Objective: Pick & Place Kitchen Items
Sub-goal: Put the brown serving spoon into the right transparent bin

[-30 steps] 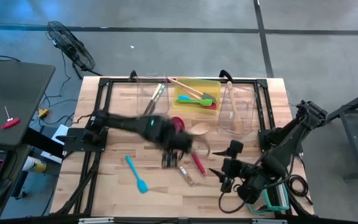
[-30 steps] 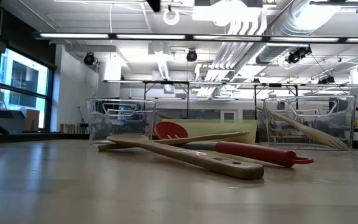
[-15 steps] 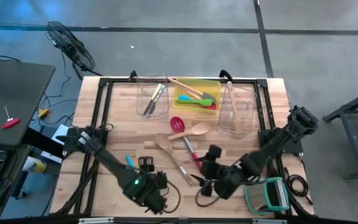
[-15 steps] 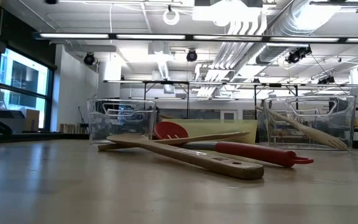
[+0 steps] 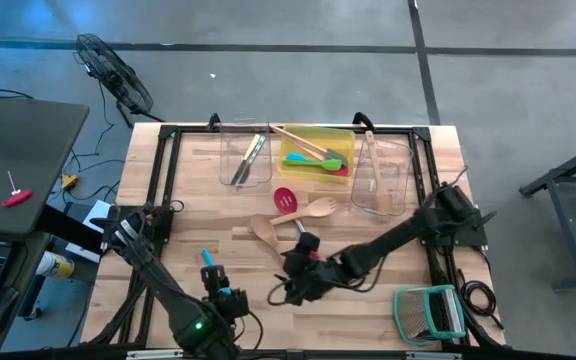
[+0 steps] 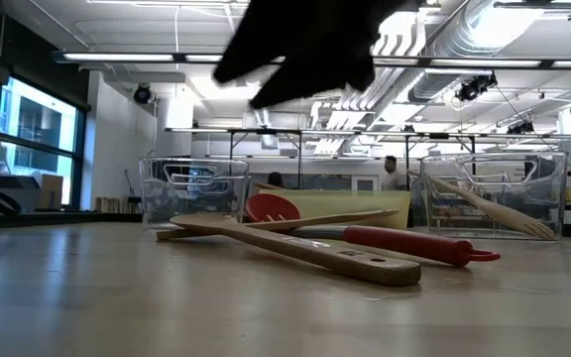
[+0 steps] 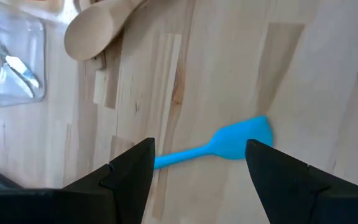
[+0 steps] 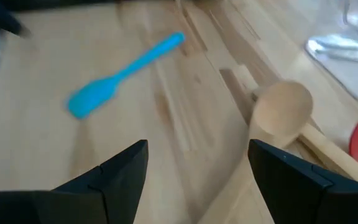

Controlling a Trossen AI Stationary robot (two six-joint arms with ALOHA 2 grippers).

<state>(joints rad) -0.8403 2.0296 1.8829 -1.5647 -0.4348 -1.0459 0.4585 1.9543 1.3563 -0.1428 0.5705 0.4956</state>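
Reaching step. Right gripper (image 5: 290,290) open, empty, hovering just beside wooden spoon (image 5: 273,243); left gripper (image 5: 220,300) open, empty, beyond blue spatula (image 5: 207,260) from wooden spoon. Next: descend, align, close on handle.

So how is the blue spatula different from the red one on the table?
The blue spatula lies alone near the table's front left, touching nothing; the red spatula lies in the middle pile, crossed with wooden spoons. The left gripper hangs open by the blue spatula; the right gripper is open near the red spatula's handle end. Both lie flat on the table, outside the bins.
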